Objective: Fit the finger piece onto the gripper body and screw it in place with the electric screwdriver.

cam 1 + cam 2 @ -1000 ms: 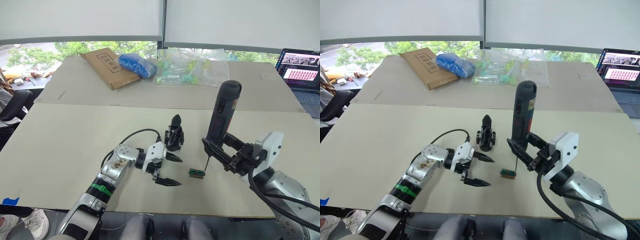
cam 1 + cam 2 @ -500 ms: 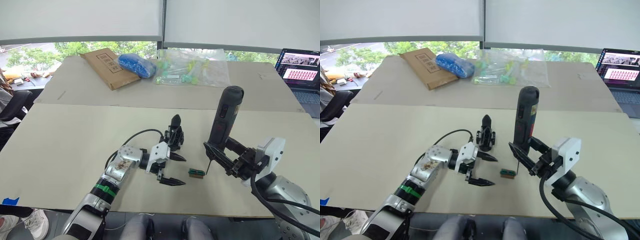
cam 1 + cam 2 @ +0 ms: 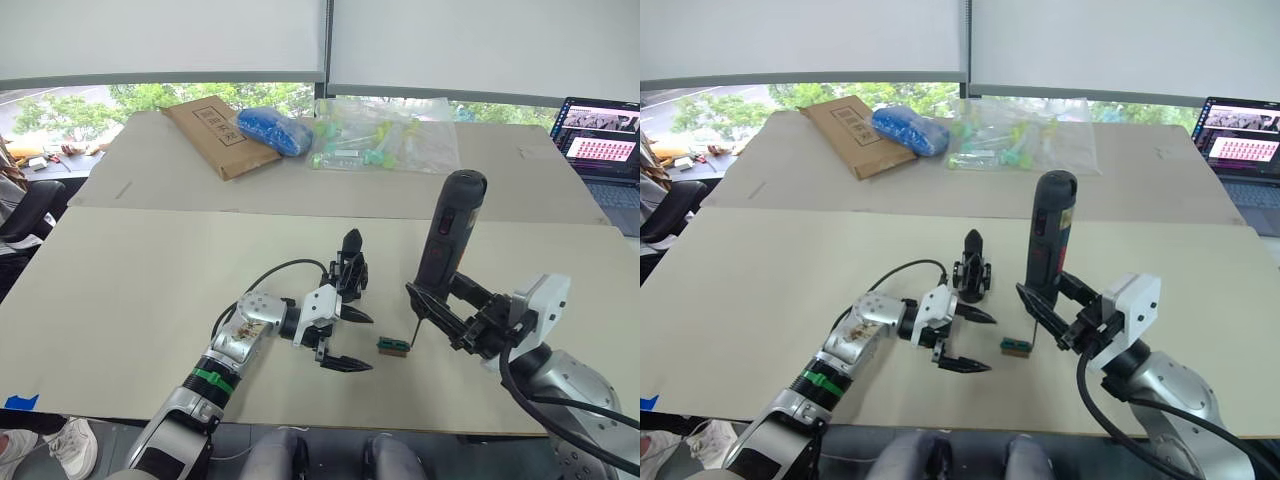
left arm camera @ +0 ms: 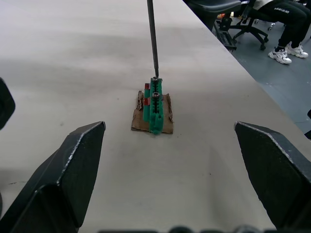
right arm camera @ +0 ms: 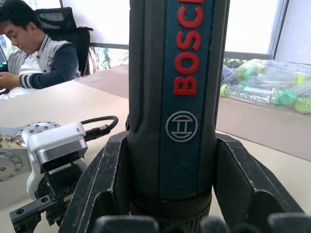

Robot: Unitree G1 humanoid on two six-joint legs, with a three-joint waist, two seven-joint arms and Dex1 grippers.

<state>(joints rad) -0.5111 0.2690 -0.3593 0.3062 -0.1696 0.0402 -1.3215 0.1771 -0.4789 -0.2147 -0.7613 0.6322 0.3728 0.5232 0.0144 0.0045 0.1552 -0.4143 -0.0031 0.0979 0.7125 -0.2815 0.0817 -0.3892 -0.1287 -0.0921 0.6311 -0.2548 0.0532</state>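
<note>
Two steps are being judged as outstanding: fitting and screwing. The electric screwdriver [image 3: 447, 232] is being clamped upright by the right gripper [image 3: 452, 312], with its bit [image 4: 152, 39] being touched down on a screw head in the small green block [image 4: 155, 108]; a screw is probably being picked up. The left gripper [image 3: 340, 339] is being held wide open and empty, just beside the gripper body [image 3: 349, 270], which is standing on the table [image 3: 130, 280] with a pointed finger sticking up. Whether the finger piece is being left loose or is already seated cannot be told.
</note>
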